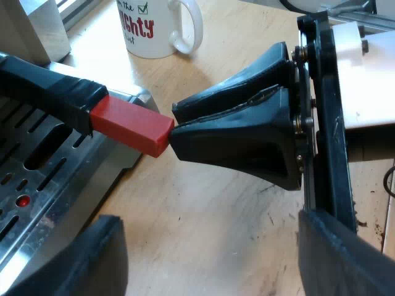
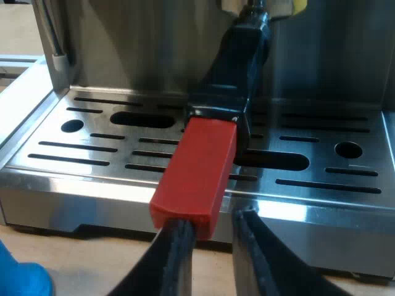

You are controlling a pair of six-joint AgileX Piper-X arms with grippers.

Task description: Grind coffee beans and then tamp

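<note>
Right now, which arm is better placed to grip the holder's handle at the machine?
Right, I think. The right gripper sits at the handle's red end, in line with it. The left gripper is open but stands off to the side.

left wrist: close, side-on | right wrist: close, end-on, probably tilted down | shared: red handle end [image 1: 131, 125]

Mug [image 1: 154, 31] cut off (lettering too); tamper [image 2: 18, 280] likewise.
</note>
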